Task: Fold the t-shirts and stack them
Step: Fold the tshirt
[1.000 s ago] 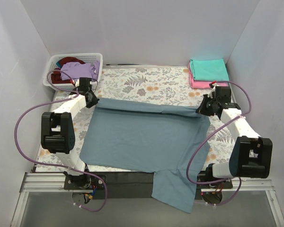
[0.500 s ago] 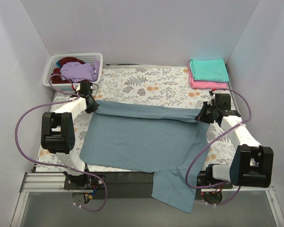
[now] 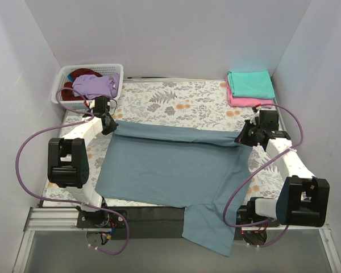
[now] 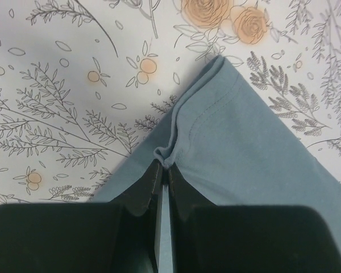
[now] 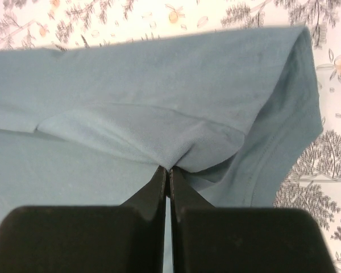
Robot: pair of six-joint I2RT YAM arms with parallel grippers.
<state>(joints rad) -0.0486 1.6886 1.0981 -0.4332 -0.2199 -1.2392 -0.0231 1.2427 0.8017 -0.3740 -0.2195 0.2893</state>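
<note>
Across the middle of the table, the slate blue-grey t-shirt lies spread flat on the floral cover, with a folded-over band along its far edge running from one of my grippers to the other

My left gripper is clamped on the far-left corner of that band. The wrist view shows the jaws pinched together with a small pucker of hemmed fabric at the tips. That corner sits a bit off the cover, with a shadow under it

My right gripper is clamped on the far-right corner, jaws together on a bunched fold, and the stitched hem curves away to the right of them

One part of the shirt hangs over the near edge of the table, right of centre

At the far-right corner of the table, a folded teal t-shirt lies on top of a folded pink t-shirt, well apart from the blue-grey one

At the far-left corner, a white lattice basket holds a lilac t-shirt crumpled over a dark red t-shirt, just beyond my left gripper
</note>
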